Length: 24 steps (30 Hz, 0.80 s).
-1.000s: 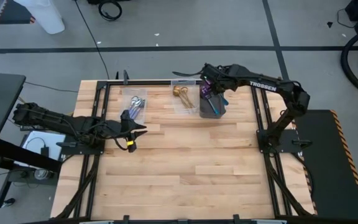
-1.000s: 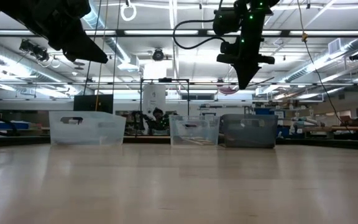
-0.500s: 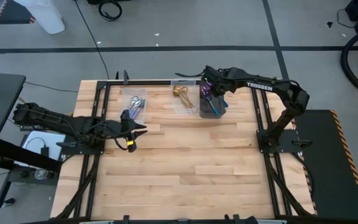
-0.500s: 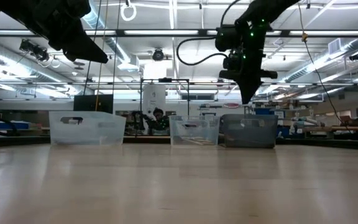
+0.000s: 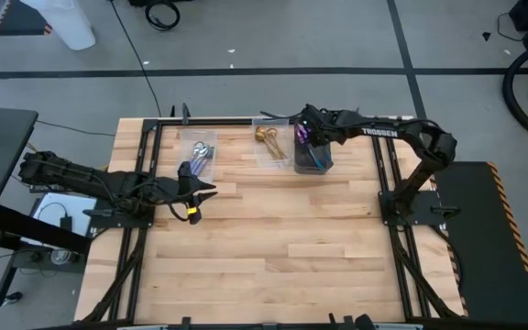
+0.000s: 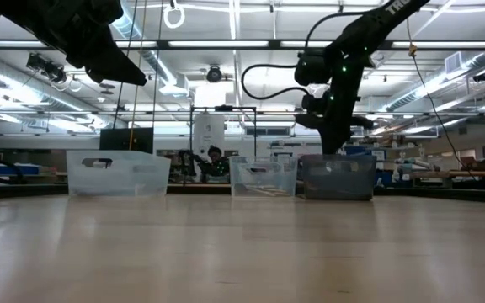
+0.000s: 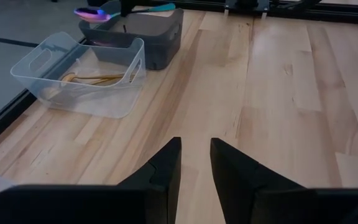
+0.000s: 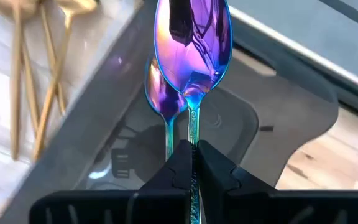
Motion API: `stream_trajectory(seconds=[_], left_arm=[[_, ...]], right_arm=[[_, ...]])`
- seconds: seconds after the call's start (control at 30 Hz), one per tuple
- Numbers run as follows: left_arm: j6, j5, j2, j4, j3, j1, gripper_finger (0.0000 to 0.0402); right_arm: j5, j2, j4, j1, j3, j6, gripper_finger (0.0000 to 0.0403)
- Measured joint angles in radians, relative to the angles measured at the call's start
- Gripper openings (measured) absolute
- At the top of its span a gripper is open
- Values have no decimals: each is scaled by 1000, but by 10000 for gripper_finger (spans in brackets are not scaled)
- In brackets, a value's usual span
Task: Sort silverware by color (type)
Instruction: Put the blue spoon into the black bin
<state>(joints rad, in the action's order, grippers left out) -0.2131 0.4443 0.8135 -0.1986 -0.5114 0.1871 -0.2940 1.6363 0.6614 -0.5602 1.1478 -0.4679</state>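
The right jaws (image 8: 193, 163) are clenched on the teal handle of an iridescent purple-blue spoon (image 8: 192, 46), whose bowl sticks out just ahead of the fingertips. Directly beyond and below the bowl sits the dark bin (image 8: 272, 134), with a second purple-blue spoon (image 8: 163, 99) lying inside it. Off to one side of these jaws, farther out, gold spoons (image 8: 39, 74) lie in a clear bin (image 5: 271, 145) standing just beside the dark one.

The left jaws (image 7: 194, 163) hang over bare bench (image 7: 291, 112) with nothing between them — fingers parted by a narrow gap. Well ahead of them stands the clear bin with the gold spoons, and past it the dark bin with the held spoon above its rim. In the high view, the silver spoons (image 5: 203, 152) rest in another clear bin (image 5: 200, 154) just to the side of the left jaws.
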Motion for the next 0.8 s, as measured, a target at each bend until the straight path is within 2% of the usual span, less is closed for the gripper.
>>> stream_trajectory(seconds=[0.8], left_arm=[[-1,1,0,-1,0,0,94]], right_arm=[[40,0,-254,2,-206,-11,16]])
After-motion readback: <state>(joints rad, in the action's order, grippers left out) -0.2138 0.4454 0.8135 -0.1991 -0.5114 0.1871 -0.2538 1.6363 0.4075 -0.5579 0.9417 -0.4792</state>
